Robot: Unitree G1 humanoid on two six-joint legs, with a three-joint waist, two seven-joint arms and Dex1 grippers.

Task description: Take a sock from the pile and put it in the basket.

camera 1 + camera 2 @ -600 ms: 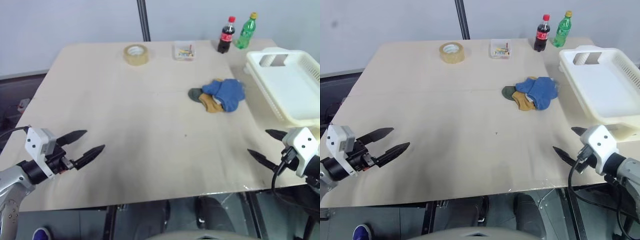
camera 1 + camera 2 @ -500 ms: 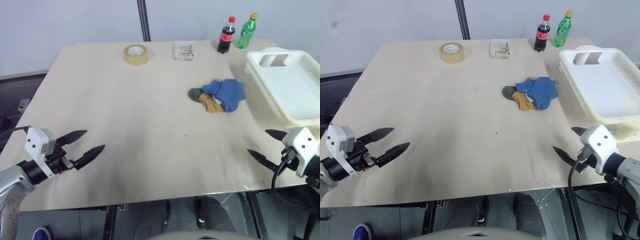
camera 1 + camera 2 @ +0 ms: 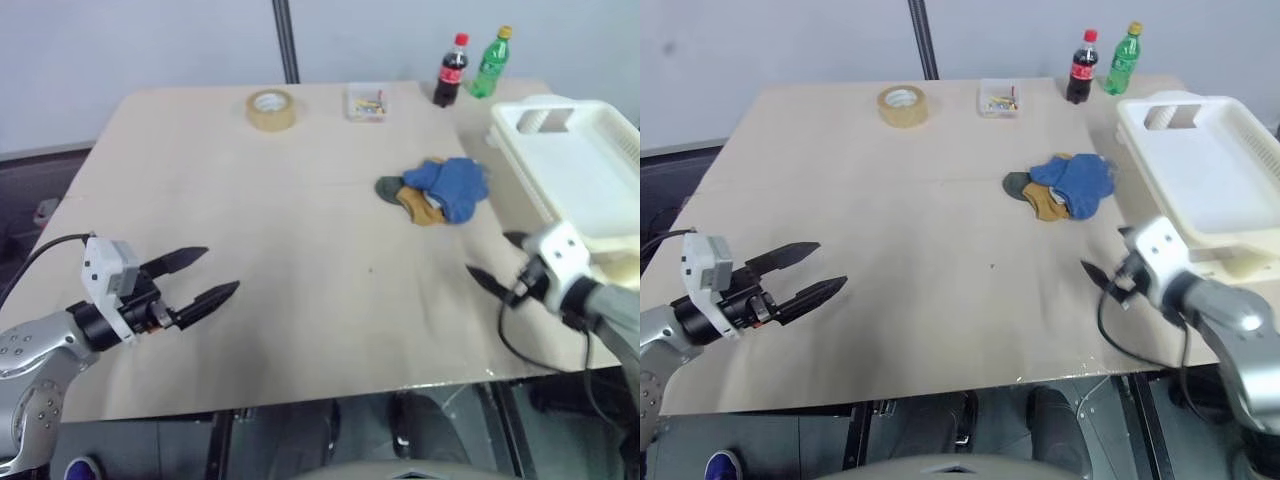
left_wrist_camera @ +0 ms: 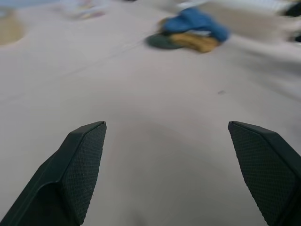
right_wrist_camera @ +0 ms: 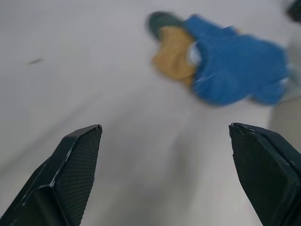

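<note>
Both tools, left tool (image 3: 203, 274) and right tool (image 3: 494, 262), gape empty; no bottle (image 3: 451, 70) label is legible

— How's my light on the head cameras?

— Even and soft from overhead. I read the table (image 3: 250, 200) as bright, with no glare and only faint shadows.

— Sharpness?

— The head views stay crisp out to the bottles at the far edge. The table's far edge bows slightly, a mild lens curve.

— And my wrist cameras?

— Smeared. In the left wrist view the pile (image 4: 190, 35) is streaked and the background washes out. In the right wrist view the sock (image 5: 237, 66) is soft, while the dark fingers (image 5: 77, 165) show their texture.
</note>
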